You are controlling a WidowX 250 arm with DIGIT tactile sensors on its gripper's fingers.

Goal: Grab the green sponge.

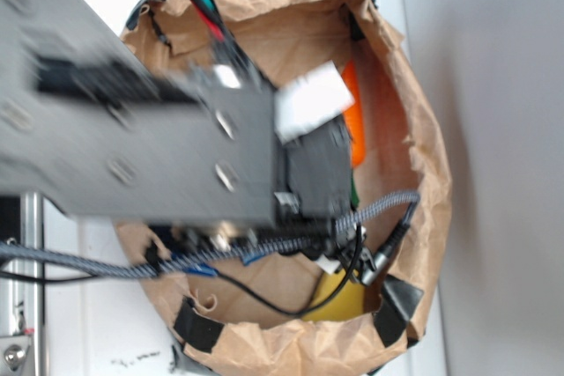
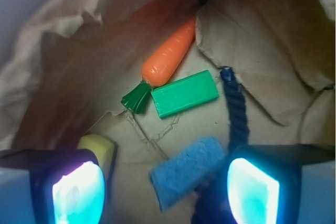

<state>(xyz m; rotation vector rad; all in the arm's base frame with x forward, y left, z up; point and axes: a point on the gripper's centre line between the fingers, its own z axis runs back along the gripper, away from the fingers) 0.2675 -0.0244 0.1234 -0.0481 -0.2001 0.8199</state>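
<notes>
The green sponge (image 2: 185, 93) is a flat mid-green block lying on the floor of a brown paper bag (image 2: 262, 61), in the middle of the wrist view. It touches the leafy end of a toy carrot (image 2: 167, 58). My gripper (image 2: 165, 187) is open and empty, with its two glowing pads (image 2: 79, 195) at the bottom corners. It hangs above the bag floor, well short of the green sponge, with the light-blue sponge (image 2: 186, 170) between the jaws' line of sight. In the exterior view my arm (image 1: 159, 138) covers the bag and hides the green sponge.
A yellow sponge (image 2: 100, 148) lies by the left pad and shows in the exterior view (image 1: 339, 298). A dark blue rope (image 2: 235, 108) runs down right of the green sponge. The crumpled walls of the bag (image 1: 414, 129) rise all round. The carrot (image 1: 355, 121) peeks past the arm.
</notes>
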